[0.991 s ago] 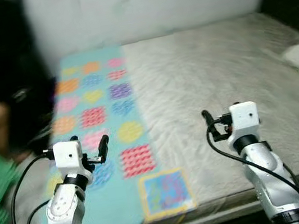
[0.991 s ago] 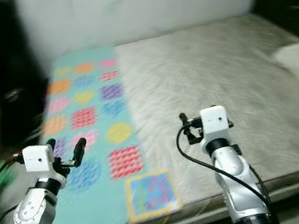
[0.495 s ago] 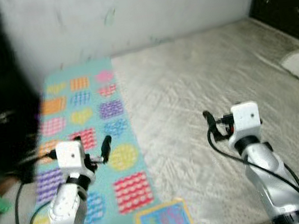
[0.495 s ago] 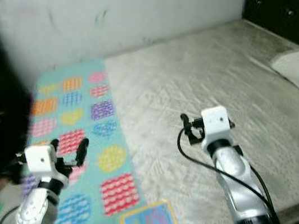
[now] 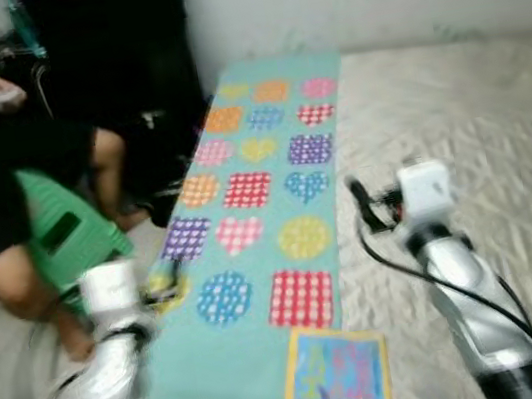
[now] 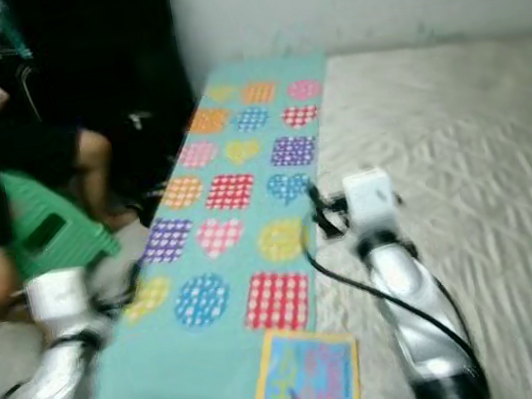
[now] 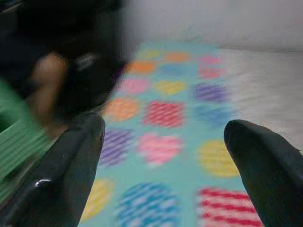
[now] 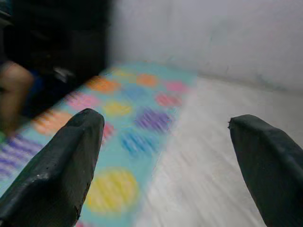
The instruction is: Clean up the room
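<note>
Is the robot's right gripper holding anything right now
No, the right gripper is open with nothing between its fingers, hovering above the mattress.

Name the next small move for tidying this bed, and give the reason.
Probably reach the left tool down to the near edge of the teal patterned blanket. Both tools, the right tool too, are open and empty, the left one above it, and the blanket lies spread along the mattress with its near end hanging over the edge.
</note>
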You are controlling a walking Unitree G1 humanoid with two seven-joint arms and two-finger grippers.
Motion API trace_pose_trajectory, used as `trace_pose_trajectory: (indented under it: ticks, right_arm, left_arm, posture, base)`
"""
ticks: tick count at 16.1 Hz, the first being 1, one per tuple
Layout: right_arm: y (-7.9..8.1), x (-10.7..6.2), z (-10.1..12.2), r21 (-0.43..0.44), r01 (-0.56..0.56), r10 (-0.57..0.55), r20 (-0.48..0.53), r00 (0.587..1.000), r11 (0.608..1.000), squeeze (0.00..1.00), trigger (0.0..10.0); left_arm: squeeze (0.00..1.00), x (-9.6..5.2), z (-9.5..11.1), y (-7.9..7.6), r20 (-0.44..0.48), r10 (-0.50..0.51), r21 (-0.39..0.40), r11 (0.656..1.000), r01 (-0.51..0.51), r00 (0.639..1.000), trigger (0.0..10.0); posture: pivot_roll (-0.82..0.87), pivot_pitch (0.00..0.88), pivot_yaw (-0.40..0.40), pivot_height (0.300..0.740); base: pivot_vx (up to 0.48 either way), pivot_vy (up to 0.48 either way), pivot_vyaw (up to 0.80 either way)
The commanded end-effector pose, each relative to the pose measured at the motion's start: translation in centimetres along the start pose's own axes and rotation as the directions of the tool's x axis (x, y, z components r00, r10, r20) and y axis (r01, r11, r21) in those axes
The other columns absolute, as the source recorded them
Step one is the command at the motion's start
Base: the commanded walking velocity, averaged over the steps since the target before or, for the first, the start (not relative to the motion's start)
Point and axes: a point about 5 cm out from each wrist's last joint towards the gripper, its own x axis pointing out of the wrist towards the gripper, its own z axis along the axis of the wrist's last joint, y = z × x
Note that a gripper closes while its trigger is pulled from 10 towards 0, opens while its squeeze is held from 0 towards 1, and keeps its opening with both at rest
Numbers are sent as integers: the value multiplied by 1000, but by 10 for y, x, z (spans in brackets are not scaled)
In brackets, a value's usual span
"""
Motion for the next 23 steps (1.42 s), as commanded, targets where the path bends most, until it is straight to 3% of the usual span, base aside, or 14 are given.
trace_pose_trajectory:
  ticks: [1,9,10,23]
  right_arm:
    - [-14,-4,-6,-1,50,-50,-29,998,999,0,10000]
    - [-17,-4,-7,-13,48,-48,-33,998,999,0,10000]
    - [-18,-4,-7,-18,46,-47,-33,998,999,0,10000]
    - [-15,-3,-5,3,39,-39,-32,999,999,0,10000]
  left_arm:
    - [0,6,10,-8,32,-42,17,999,42,999,10000]
    - [0,5,12,-6,62,-33,5,999,33,998,10000]
    - [0,6,10,-5,51,-11,-30,999,13,999,10000]
    - [0,5,7,-3,32,-16,-33,999,17,999,10000]
  posture:
    - [-256,0,51,740]
    - [-261,0,47,740]
    - [-262,0,44,740]
    - [-263,0,48,740]
  base:
    - [0,0,0]
    - [103,0,0]
    - [0,0,0]
    - [0,0,0]
